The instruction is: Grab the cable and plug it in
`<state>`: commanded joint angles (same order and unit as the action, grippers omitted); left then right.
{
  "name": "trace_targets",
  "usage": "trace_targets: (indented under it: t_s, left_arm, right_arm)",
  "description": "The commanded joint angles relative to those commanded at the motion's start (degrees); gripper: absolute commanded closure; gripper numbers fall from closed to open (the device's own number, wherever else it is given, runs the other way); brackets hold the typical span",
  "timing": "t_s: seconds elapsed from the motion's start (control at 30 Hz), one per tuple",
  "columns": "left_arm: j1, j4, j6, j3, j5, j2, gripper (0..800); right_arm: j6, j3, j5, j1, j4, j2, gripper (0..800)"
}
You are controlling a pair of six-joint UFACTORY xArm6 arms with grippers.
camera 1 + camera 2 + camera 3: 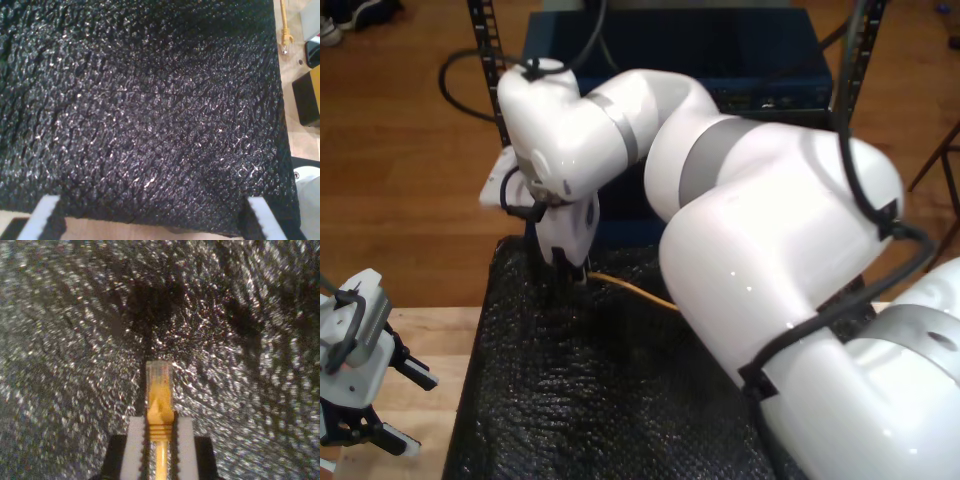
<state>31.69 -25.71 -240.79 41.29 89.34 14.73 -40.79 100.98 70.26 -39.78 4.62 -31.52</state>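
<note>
My second gripper pinches the cable just behind its clear plug, which juts straight ahead in line with the fingers, over the black textured mat. In the exterior view that gripper hangs low over the mat's far edge, the cable trailing toward the exterior view's right. My first gripper hovers spread and empty over the mat. No socket is discernible.

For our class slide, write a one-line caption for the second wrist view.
My second gripper pinches the yellow cable, clear plug pointing toward glittery black sheeting.
</note>
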Motion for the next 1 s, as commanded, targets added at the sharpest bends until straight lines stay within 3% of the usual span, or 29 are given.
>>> trace_targets:
  t_s: [0.2, 0.53, 0.87, 1.0]
  left_arm:
    - [-0.09, -0.97, 0.00, 0.00, 0.44, 0.00, 0]
    - [-0.62, -4.57, 0.00, 3.08, 5.19, 0.18, 0]
    - [-6.24, -11.87, -0.35, 3.87, 7.21, 0.26, 0]
    - [-8.97, -14.95, -2.02, 3.87, 7.21, 0.26, 0]
  right_arm:
    - [-5.27, -4.40, 0.00, 1.67, -0.70, 3.96, 796]
    - [-16.88, -20.22, -0.09, 8.35, -12.22, 16.97, 796]
    - [-20.84, -35.78, -0.26, 13.45, -14.15, 32.62, 796]
    - [-23.74, -39.38, -0.26, 16.35, -17.58, 37.45, 796]
